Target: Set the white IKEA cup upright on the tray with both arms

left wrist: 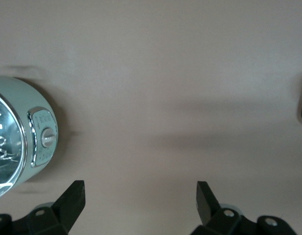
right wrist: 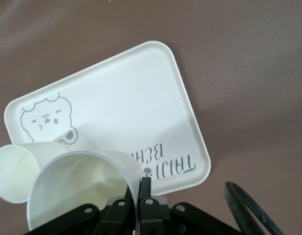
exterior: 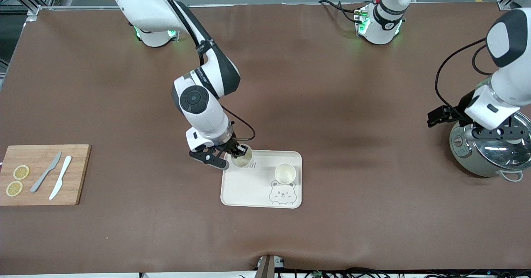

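A cream-white tray (exterior: 249,188) with a grey bear drawing lies on the brown table, nearer the front camera. One white cup (exterior: 285,173) stands upright on it just above the bear. My right gripper (exterior: 239,149) is shut on the rim of a second white cup (exterior: 242,158), mouth up, at the tray's corner nearest the right arm's base. In the right wrist view the gripper (right wrist: 139,183) pinches that cup's (right wrist: 82,186) wall, one finger inside and one outside. The other cup (right wrist: 13,171) and the tray (right wrist: 116,98) show past it. My left gripper (exterior: 450,121) is moving, open, high above the table by the pot, nothing between its fingers (left wrist: 75,196).
A grey-green pot (exterior: 485,153) with a glass lid stands at the left arm's end of the table; the left wrist view shows it (left wrist: 13,132) close by. A wooden cutting board (exterior: 41,174) with lemon slices and two knives lies at the right arm's end.
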